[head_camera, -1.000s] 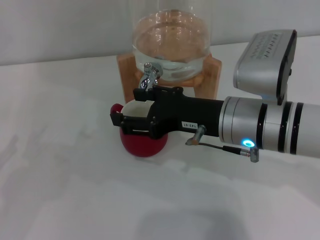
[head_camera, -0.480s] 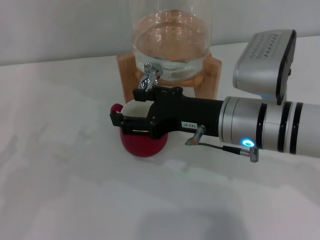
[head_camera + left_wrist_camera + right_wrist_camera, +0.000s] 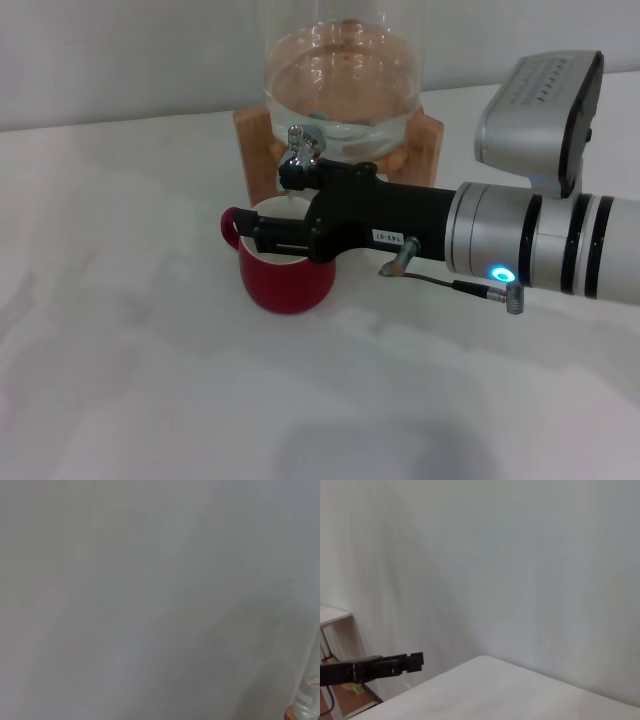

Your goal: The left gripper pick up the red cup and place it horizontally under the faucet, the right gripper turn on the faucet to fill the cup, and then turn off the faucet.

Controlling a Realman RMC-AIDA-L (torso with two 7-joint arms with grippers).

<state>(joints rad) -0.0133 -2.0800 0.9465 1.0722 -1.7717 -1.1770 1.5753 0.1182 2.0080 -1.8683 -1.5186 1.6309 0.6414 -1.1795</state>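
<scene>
A rounded dark red ceramic cup (image 3: pixel 288 275) with a white inside stands upright on the white desk (image 3: pixel 130 330), directly below the small shiny silver faucet (image 3: pixel 299 152), its loop handle (image 3: pixel 231 224) turned toward the robot's left. The right claw (image 3: pixel 268 236), long and black with a white label, reaches in level across the cup's mouth, its upper part touching or just beside the faucet; whether its fingers are spread or closed on the lever cannot be told from the head view. Behind stands a clear glass water dispenser (image 3: pixel 340 75) on a light wooden stand (image 3: pixel 425 150). The left claw is out of sight; its wrist camera shows little but pale wall.

The glazed cup is likely stiff, fairly heavy, slippery and breakable; rim or handle looks the surest hold. The small lever probably calls for a light touch.
</scene>
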